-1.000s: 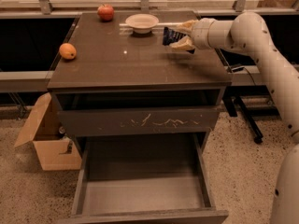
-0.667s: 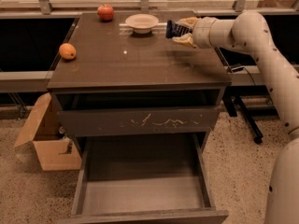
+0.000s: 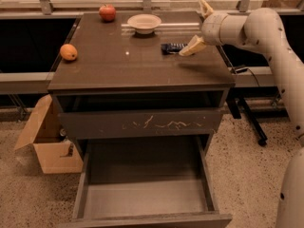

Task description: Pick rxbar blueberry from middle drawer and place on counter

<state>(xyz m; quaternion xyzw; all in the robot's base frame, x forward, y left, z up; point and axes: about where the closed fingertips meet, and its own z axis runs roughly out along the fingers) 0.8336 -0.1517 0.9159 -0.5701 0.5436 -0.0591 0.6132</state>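
The rxbar blueberry, a small dark bar, lies flat on the counter at the back right, just in front of the white bowl. My gripper is open right of the bar and just above the counter. Its lower finger is next to the bar's right end and its upper finger points up. It holds nothing. The middle drawer is pulled out below the scratched drawer front, and its grey floor is bare.
A white bowl, a red apple and an orange sit on the counter. An open cardboard box stands on the floor to the left. A black stand base is at the right.
The gripper was shut on the bar above the counter's right side. Now the fingers have spread open and the bar lies on the counter.
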